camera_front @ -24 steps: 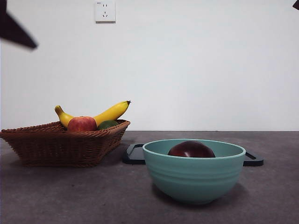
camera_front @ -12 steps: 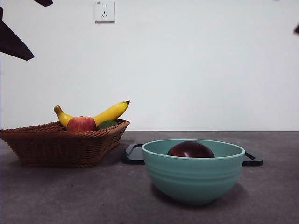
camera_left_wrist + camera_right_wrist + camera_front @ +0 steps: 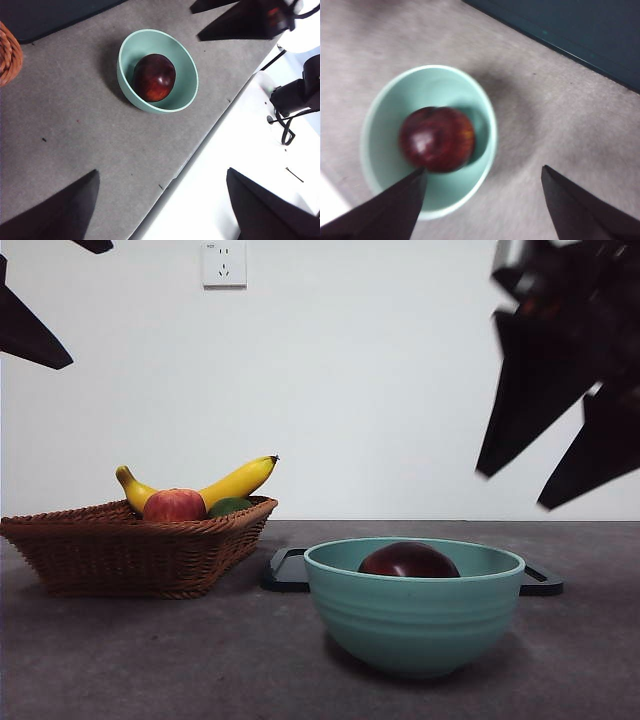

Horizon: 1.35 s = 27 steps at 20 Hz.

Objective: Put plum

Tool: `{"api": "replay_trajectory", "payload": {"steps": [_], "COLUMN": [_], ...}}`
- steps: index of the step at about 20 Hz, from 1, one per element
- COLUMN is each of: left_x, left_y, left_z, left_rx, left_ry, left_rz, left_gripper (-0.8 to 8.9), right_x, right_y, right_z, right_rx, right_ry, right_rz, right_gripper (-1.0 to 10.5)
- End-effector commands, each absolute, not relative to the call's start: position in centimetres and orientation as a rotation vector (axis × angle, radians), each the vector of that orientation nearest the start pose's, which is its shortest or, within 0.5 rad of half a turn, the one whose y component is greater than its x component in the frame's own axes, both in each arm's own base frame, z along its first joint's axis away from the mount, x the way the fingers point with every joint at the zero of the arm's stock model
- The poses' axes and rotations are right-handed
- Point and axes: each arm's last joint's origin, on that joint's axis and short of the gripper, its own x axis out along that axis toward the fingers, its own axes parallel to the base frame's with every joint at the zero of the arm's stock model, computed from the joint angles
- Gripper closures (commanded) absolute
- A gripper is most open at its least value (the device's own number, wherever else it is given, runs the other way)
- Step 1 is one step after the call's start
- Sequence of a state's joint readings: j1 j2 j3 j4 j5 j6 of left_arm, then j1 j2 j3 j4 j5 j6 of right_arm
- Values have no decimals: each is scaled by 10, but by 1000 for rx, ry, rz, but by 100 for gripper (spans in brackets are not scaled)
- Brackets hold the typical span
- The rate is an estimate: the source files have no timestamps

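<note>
The plum (image 3: pixel 409 560) lies inside the pale green bowl (image 3: pixel 414 615), near the middle of the gray worktop (image 3: pixel 150 660), its dark maroon top just showing above the rim in the front view; from above, in the left wrist view, the plum (image 3: pixel 154 77) sits on the bowl's (image 3: pixel 186 95) floor, touching nothing but the bowl. The right gripper (image 3: pixel 560 455) hangs in the air high on the right of the front view, above and a little to the side of the bowl, its two dark jaws spread wide and holding nothing; in its own wrist view the right gripper (image 3: pixel 482 200) looks down on the plum (image 3: pixel 437 138) in the bowl (image 3: pixel 385 105), with one jaw tip over the bowl's rim and the other over bare worktop. The left gripper (image 3: pixel 160 210) is well clear of the bowl, also wide apart and empty, showing in the front view only as black tips at the upper left corner. Behind the bowl a dark flat tray (image 3: pixel 290 572) lies on the worktop. To the left stands a wicker basket (image 3: pixel 130 550) holding a yellow banana (image 3: pixel 235 482), a red-and-yellow apple (image 3: pixel 175 505) and a dark green fruit (image 3: pixel 230 507). A white wall socket (image 3: pixel 224 263) is on the wall behind.
</note>
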<state>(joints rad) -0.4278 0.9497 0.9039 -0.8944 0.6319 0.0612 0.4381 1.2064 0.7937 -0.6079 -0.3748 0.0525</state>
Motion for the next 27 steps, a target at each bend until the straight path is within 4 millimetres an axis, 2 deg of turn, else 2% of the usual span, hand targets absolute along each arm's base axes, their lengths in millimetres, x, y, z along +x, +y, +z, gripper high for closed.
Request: {"api": "replay_trajectory", "payload": {"steps": [1, 8, 10, 14, 17, 21, 27], "left_x": [146, 146, 146, 146, 147, 148, 148], "left_y": [-87, -87, -87, -87, -87, -87, -87], "left_z": [296, 297, 297, 297, 297, 298, 298], "left_rx": [-44, -44, -44, -43, -43, -41, -41], "left_ry": [934, 933, 933, 933, 931, 913, 910], "left_rz": [-1021, -1021, -1021, -1021, -1022, -1024, -1024], "left_gripper": [409, 409, 409, 409, 409, 409, 409], "right_x": [207, 221, 222, 223, 223, 225, 241], "right_y": [114, 130, 133, 137, 137, 139, 143], "right_z": [213, 186, 180, 180, 181, 192, 235], "right_rx": [-3, -55, -68, -71, -70, -38, -38], "right_ry": [1095, 1153, 1168, 1147, 1147, 1124, 1044], "right_rz": [698, 669, 667, 682, 685, 704, 658], "right_gripper": [634, 700, 765, 921, 938, 938, 938]}}
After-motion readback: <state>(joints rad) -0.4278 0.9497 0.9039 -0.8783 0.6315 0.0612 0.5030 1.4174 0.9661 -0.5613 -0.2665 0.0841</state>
